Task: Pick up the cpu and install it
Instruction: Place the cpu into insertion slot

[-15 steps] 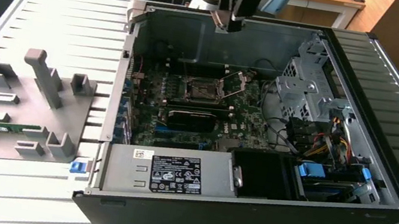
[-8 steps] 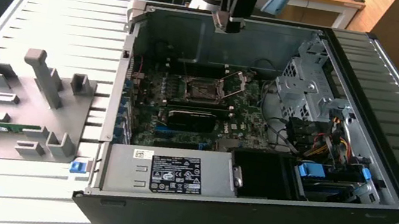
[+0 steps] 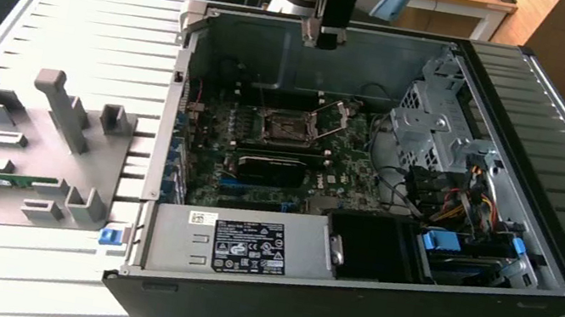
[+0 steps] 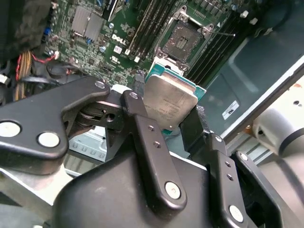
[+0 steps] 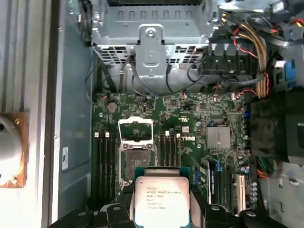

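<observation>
Plainly, the black two-fingered gripper (image 3: 323,38) was clamped on the cpu (image 4: 171,97), a small flat square chip with a shiny silver-grey metal lid and a thin green rim. Its fingers (image 4: 142,128) pinched two opposite edges of the chip. In the exterior view it hung high over the open black computer case (image 3: 171,105), at about twelve o'clock from the dark square socket (image 3: 287,129) on the green motherboard (image 3: 344,173), well apart from it. The socket's hinged metal frame (image 5: 135,130) stood raised, leaving the contact field bare. My worry was the thin purchase: with so little rim held, I judged that a jolt could twist or drop the chip onto the board. A skewed or wrongly turned chip might also crush the fine contacts. The raised frame beside the socket looked like something a finger could catch on a careless descent. From these views I could not tell whether the chip's corners matched the socket's.
</observation>
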